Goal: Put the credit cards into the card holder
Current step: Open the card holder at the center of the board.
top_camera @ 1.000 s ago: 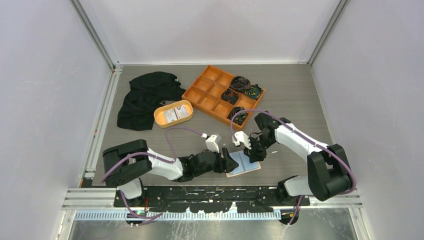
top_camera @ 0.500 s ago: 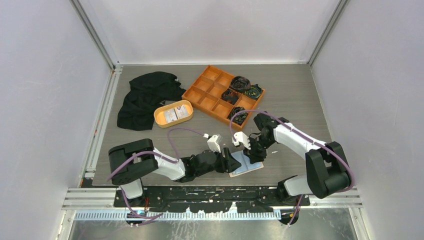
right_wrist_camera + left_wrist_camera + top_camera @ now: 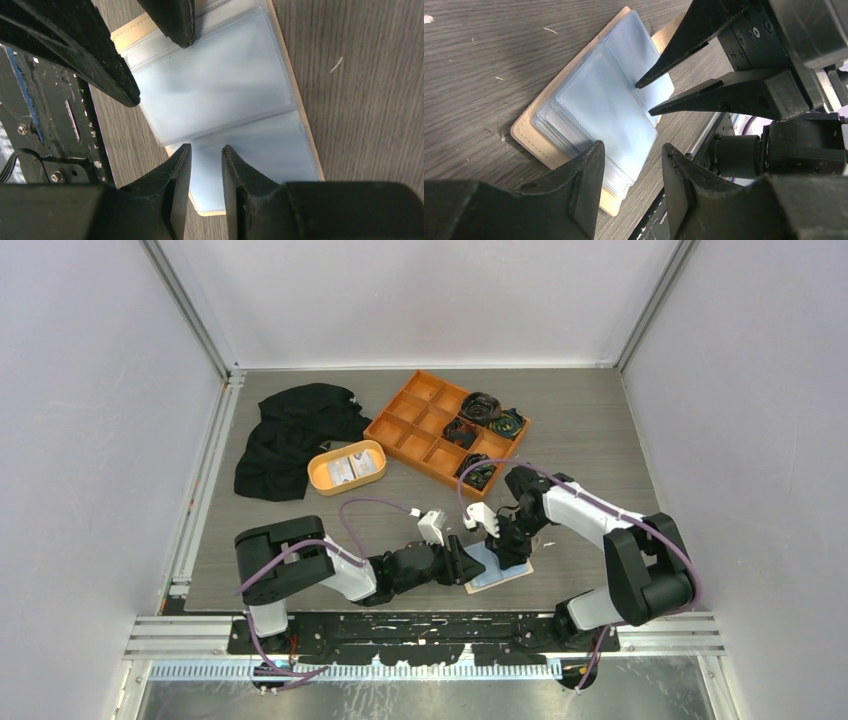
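Observation:
The beige card holder [image 3: 498,571] lies open on the table near the front edge, its clear blue-tinted sleeves [image 3: 609,105] fanned upward. My left gripper [image 3: 633,147] is low at the holder's near-left edge, open, one finger over the sleeve stack and nothing pinched. My right gripper [image 3: 206,148] hovers over the holder's middle fold [image 3: 240,120], its jaws narrowly open and empty. Its two fingertips [image 3: 640,83] point down at the top sleeve. White credit cards [image 3: 352,466] with dark print lie in the oval orange dish [image 3: 322,478], far from both grippers.
A large orange divided tray [image 3: 420,430] stands at the back, with dark coiled items in its right compartments. A black cloth [image 3: 290,435] lies at the back left. The table's front edge and black rail [image 3: 420,625] run just below the holder.
My left arm has slid right, keeping its gripper at the holder's edge, and its jaws have narrowed a little. The right gripper has stayed nearly still over the holder.

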Motion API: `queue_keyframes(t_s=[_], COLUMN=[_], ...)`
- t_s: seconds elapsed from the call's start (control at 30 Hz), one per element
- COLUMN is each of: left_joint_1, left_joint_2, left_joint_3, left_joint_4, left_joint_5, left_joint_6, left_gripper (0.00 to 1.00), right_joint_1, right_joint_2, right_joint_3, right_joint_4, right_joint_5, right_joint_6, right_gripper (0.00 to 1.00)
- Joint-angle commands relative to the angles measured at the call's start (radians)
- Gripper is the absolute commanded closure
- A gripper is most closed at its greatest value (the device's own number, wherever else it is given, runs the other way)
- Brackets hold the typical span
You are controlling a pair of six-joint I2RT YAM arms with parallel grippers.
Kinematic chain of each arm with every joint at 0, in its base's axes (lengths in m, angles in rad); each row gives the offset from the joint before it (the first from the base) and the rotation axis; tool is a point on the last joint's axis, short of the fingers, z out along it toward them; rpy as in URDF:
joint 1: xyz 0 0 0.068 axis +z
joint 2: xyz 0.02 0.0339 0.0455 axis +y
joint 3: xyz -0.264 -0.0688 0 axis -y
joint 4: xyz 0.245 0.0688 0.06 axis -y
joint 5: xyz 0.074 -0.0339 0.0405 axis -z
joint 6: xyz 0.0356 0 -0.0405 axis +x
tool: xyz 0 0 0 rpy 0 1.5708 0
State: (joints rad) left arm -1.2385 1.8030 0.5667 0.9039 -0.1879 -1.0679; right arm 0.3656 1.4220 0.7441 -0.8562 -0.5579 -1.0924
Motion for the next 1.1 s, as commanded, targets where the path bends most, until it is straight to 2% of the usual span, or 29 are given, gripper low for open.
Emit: queue_keyframes(t_s=[0.0, 0.47, 0.67, 0.8, 0.93, 1.07], left_joint_1=[0.008, 0.031, 0.042, 0.049, 0.057, 0.064], left_joint_2=[0.028, 0.121, 0.132, 0.148, 0.175, 0.196], left_joint_3=[0.032, 0.085, 0.084, 0.098, 0.114, 0.137], left_joint_4=[0.12, 0.205, 0.251, 0.25, 0.243, 0.21], left_joint_5=[0.016, 0.076, 0.083, 0.091, 0.098, 0.105], left_joint_6=[0.005, -0.008, -0.004, -0.008, -0.018, -0.02], left_gripper=[0.55, 0.5, 0.49, 0.49, 0.48, 0.48], right_joint_1=[0.004, 0.004, -0.013, -0.082, -0.209, -0.283], right_joint_2=[0.016, 0.018, -0.004, -0.037, -0.072, -0.085], right_joint_3=[0.034, 0.047, 0.072, 0.098, 0.121, 0.114], right_joint_4=[0.009, 0.012, 0.004, -0.035, -0.061, -0.006], right_joint_5=[0.003, 0.008, 0.021, -0.016, -0.05, 0.031], right_joint_6=[0.014, 0.048, 0.089, 0.099, 0.115, 0.195], right_gripper=[0.65, 0.65, 0.62, 0.59, 0.58, 0.57])
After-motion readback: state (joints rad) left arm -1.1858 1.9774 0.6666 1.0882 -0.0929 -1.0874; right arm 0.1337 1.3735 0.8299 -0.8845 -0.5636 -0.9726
